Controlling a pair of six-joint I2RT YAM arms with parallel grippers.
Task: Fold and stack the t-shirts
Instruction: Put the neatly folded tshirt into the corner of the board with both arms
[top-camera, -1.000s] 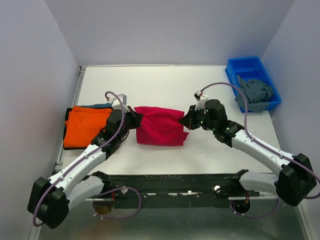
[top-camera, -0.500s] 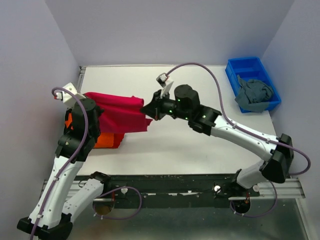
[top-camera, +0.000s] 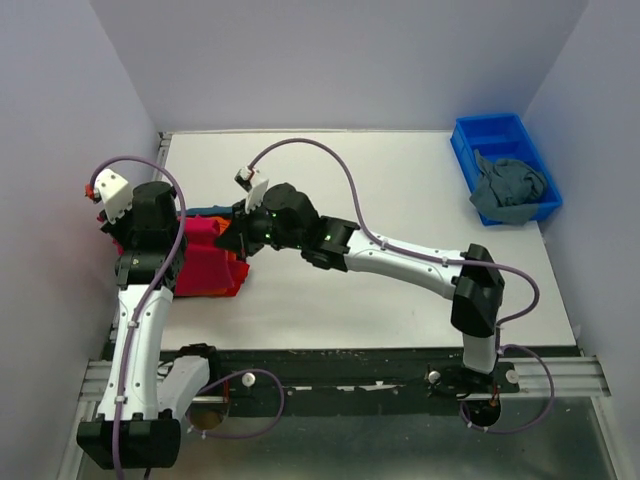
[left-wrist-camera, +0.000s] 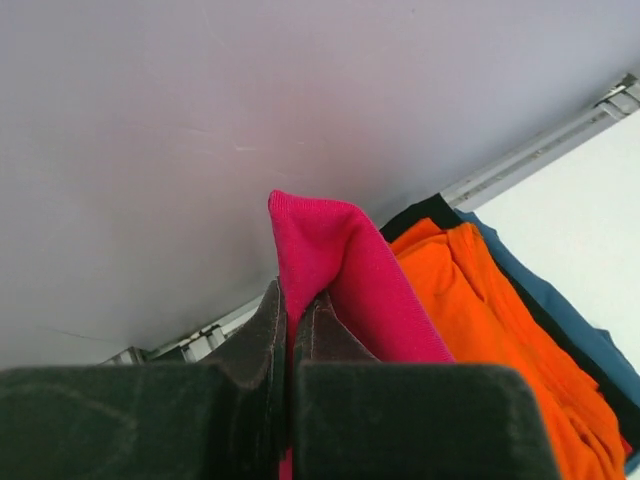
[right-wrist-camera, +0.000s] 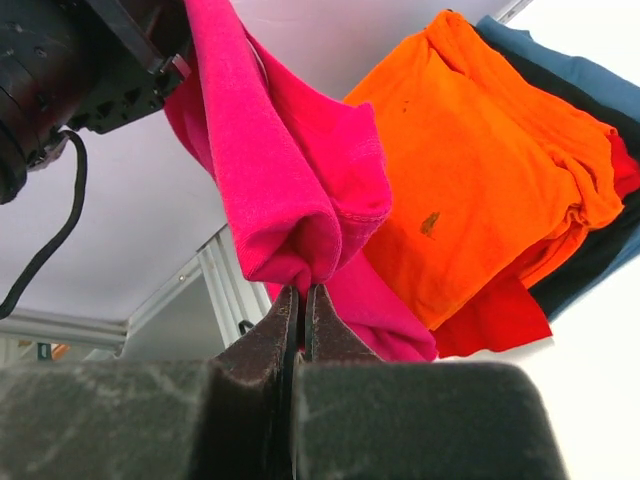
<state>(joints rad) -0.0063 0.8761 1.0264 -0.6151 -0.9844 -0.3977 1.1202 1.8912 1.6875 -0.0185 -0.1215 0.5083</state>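
Left wrist view: the left gripper (left-wrist-camera: 292, 300) is pinched tight on one corner of the pink t-shirt (left-wrist-camera: 335, 255). It holds the corner up close to the side wall (left-wrist-camera: 300, 100). In the right wrist view, the right gripper (right-wrist-camera: 300, 300) is pinched tight on another fold of the same shirt. So the pink t-shirt hangs between the two hands like a little hammock. Its long side runs from left to right across the table (top-camera: 400, 200).

Just under the shirt lies the orange t-shirt (right-wrist-camera: 480, 170). It sits on top of the pile (right-wrist-camera: 590, 262) of folded shirts at the left end of the table. The pile is below both hands and a bit toward the right gripper. Both hands are about as near to it as each other.

I think the next move is straight down, to lay the pink shirt flat on the orange one. The grey-blue t-shirt (top-camera: 510, 190) waits far away in the blue bin (top-camera: 500, 135).
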